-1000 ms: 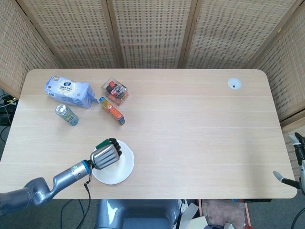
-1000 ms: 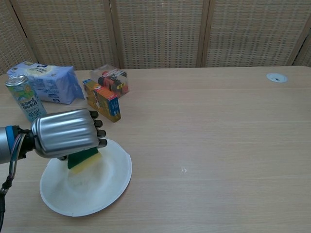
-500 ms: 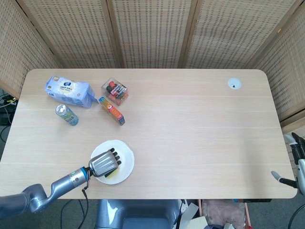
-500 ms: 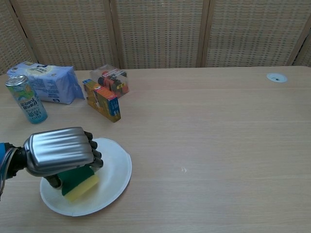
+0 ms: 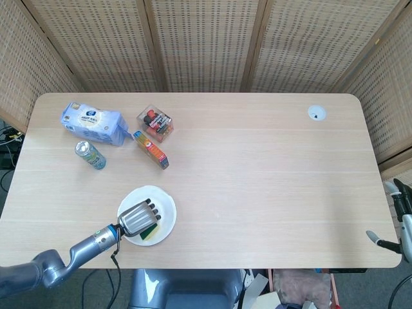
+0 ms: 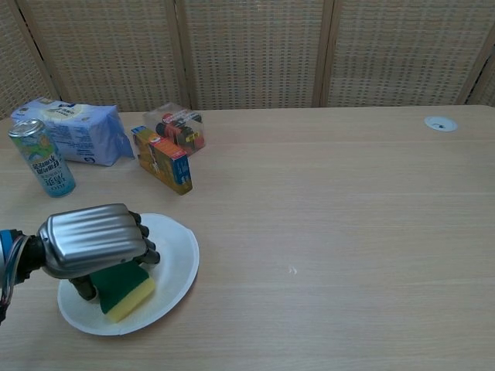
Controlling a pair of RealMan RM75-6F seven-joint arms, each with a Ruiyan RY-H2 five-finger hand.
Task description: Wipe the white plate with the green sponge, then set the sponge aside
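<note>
Head view. The left hand [image 5: 137,219] sits over the near part of the plate [image 5: 158,205], palm down, its fingers curled over the sponge [image 5: 149,232]. Only a sliver of green and yellow shows past the fingertips, on the near side toward the table edge. The grip from above looks chosen to press the sponge flat to the plate while the arm drags it. The plate lies near the front edge of the table [image 5: 257,161], within easy reach of this arm. Beyond the fingers, well apart, stand a can [image 5: 89,155], a wipes pack [image 5: 93,122], an orange box [image 5: 151,149] and a clear tub [image 5: 155,122]; none is close enough to hinder a stroke. Of the right hand [image 5: 394,219] only a small part shows at the frame's right edge, off the table; whether its fingers are apart or closed cannot be told.

Chest view. The left hand [image 6: 94,241] covers the top of the sponge [image 6: 125,287], fingers bent down over its far edge, thumb showing at its left side. The sponge rests green face up under the palm, yellow face on the plate [image 6: 172,259], at the near-left part of the dish. Judgement: wiping is in progress; the far rim beyond the fingertips lies uncovered, and setting the sponge aside is not yet done. The light plate may slide under the push, so pressure should stay downward. The right hand is absent here.
</note>
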